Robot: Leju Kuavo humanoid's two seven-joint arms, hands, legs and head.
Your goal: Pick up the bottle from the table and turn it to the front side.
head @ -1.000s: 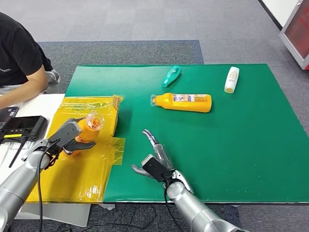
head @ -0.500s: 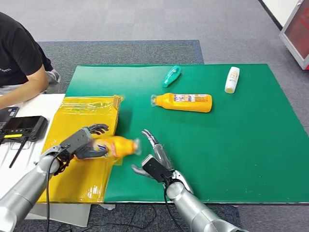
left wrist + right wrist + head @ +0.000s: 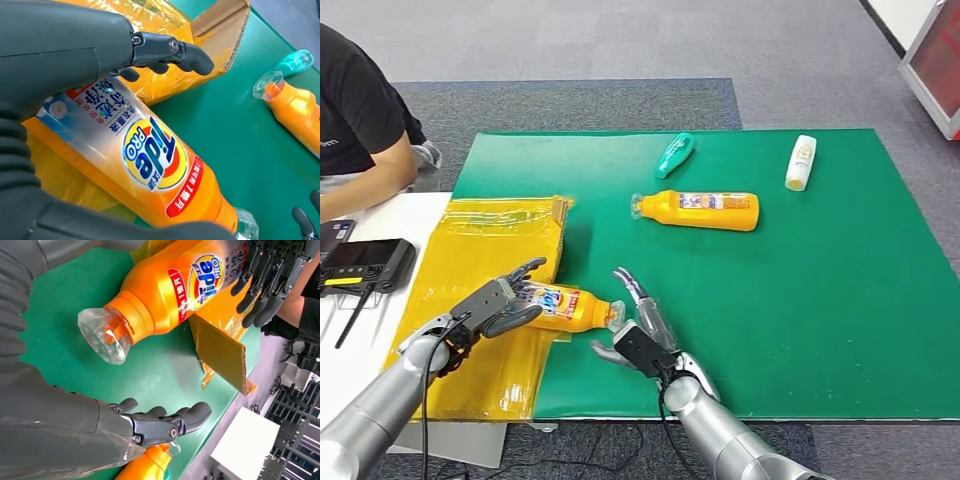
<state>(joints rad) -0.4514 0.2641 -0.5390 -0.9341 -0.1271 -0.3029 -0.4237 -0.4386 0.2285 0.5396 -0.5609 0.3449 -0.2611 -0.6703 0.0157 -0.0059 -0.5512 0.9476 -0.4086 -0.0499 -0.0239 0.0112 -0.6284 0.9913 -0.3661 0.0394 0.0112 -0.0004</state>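
An orange Tide bottle (image 3: 569,308) lies level in my left hand (image 3: 497,305), which grips its base end over the edge of the yellow sheet. Its clear cap (image 3: 616,315) points right, toward my right hand. In the left wrist view the bottle (image 3: 151,155) shows its front label facing up, between the thumb and the stretched fingers (image 3: 170,50). My right hand (image 3: 641,335) rests open on the green mat (image 3: 810,300), just beside the cap and holding nothing. The right wrist view shows the cap (image 3: 103,335) a little above the mat.
A second orange bottle (image 3: 701,210) lies mid-mat, a teal bottle (image 3: 675,155) behind it, and a white bottle (image 3: 800,163) at the back right. Yellow-wrapped cardboard (image 3: 486,250) covers the left part of the mat. A person's arm (image 3: 365,175) and a black device (image 3: 365,262) are at the far left.
My left hand has tipped the bottle from upright to level, cap swinging right toward my right hand, label now up. The right hand has stayed in place.
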